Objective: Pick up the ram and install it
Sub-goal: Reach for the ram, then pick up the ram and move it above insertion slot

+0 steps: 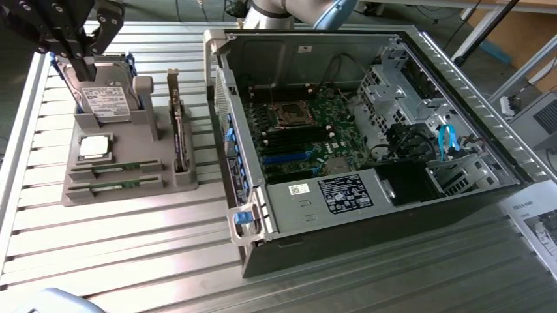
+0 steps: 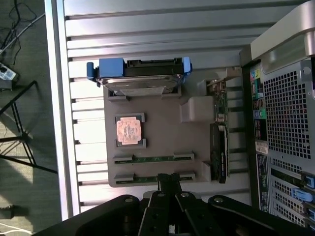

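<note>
The black claw (image 1: 83, 72) hangs pointing straight downward (closed tight).

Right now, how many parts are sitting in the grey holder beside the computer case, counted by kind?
hard drive: 1
processor chip: 1
ram sticks: 2
expansion card: 1
Total: 5
</note>
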